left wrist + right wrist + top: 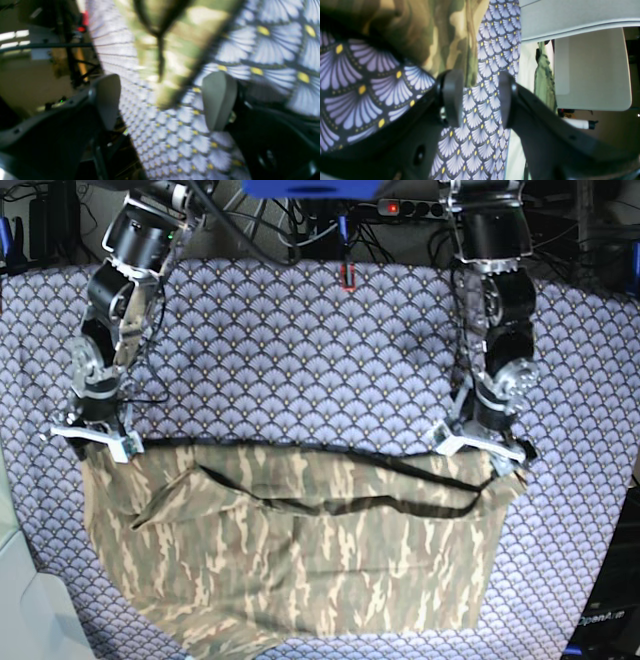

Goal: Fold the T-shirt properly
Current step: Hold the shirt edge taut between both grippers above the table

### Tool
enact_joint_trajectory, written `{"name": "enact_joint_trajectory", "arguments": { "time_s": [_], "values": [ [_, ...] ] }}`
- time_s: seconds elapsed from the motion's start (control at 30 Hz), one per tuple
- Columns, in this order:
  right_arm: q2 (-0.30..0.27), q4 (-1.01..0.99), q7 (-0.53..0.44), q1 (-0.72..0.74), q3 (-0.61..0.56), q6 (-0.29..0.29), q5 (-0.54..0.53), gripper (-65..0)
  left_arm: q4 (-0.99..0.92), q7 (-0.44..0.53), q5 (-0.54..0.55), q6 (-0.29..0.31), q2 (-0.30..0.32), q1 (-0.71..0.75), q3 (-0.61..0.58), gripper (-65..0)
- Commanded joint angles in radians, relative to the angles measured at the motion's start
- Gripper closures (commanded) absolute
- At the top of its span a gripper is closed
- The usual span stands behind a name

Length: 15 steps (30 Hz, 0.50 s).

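Note:
The camouflage T-shirt [300,550] lies spread over the front half of the table, with a dark fold line running across its upper part. My left gripper [482,448] sits at the shirt's top right corner. In the left wrist view it [163,85] is open, and a blurred strip of camouflage cloth [175,57] lies just beyond the fingertips. My right gripper [95,438] sits at the shirt's top left corner. In the right wrist view it [480,82] is open, and the shirt's edge [455,37] reaches down to the gap between the fingers.
The purple-grey fan-scale tablecloth [300,370] covers the whole table. A small red item [345,275] lies at the back edge. A white box [30,600] stands off the front left corner. Cables and a power strip [410,208] run behind the table.

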<state>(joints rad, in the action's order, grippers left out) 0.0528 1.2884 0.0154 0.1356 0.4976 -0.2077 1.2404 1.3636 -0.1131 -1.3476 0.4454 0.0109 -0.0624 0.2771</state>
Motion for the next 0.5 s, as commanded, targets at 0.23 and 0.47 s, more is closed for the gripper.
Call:
{"name": "enact_joint_trajectory", "arguments": {
  "time_s": [0.23, 0.47],
  "values": [
    [-0.005, 0.017, -0.009, 0.02, 0.0, 0.023, -0.006, -24.3, -0.143, 0.006, -0.123, -0.156, 0.008, -0.063, 0.001, -49.6],
    [-0.005, 0.017, -0.007, 0.02, 0.002, 0.023, -0.006, -24.3, -0.211, 0.005, -0.125, -0.178, 0.001, -0.119, 0.001, -49.6]
  ]
}}
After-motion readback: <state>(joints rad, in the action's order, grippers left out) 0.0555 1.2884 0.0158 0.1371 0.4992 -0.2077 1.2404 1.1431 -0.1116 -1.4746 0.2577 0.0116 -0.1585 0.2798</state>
